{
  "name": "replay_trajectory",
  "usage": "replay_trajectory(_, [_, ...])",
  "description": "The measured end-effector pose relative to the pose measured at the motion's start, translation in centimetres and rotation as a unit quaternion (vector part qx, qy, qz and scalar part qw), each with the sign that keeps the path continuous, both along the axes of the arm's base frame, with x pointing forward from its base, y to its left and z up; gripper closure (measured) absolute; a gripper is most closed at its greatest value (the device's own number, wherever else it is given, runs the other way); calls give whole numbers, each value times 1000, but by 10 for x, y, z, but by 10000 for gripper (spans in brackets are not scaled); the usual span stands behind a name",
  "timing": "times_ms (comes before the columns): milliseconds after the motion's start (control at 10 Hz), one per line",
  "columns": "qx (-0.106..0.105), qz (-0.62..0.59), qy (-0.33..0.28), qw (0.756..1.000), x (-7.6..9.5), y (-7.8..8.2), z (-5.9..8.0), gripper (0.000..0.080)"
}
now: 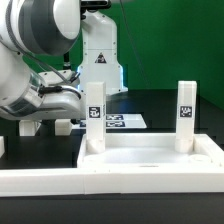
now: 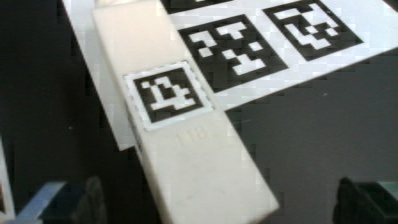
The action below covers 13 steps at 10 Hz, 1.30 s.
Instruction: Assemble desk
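about halfway, by my reckoning: the panel of the desk lies flat on the black table in the foreground, and two legs stand upright at its far corners, the first leg on the exterior view's left and the second leg on the exterior view's right. whether either is fully seated in its socket cannot be told from here. no leg shows at the near corners, so at least two seem left to fit. the loose leg lies on its side across the edge of the marker board, well apart from the panel. the gripper hangs over it with its jaws spread wide, one dark finger on each side and neither touching it – a grasp not yet made. a fourth leg i cannot pick out for certain. as for writing, there is none to read – the legs and the marker board carry only black-and-white square tags, blocky patterns and not letters, and a small triangular sticker on the arm's white base is too small to make out.
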<state>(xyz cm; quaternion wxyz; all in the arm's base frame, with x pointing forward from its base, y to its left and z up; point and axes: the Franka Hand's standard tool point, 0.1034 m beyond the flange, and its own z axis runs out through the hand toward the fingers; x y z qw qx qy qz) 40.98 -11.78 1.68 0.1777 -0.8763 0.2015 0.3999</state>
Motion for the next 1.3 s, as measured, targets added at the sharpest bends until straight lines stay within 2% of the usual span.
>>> replay_trajectory(300, [3, 3, 3, 1000, -2, 4, -2, 150])
replay_trajectory(400, [3, 3, 3, 1000, -2, 4, -2, 295])
replay_trajectory(500, [3, 3, 3, 1000, -2, 4, -2, 295])
replay_trajectory(600, [3, 3, 3, 1000, -2, 4, -2, 432])
replay_trajectory(700, [3, 3, 3, 1000, -2, 4, -2, 508])
replay_trajectory(1300, [3, 3, 3, 1000, -2, 4, -2, 508])
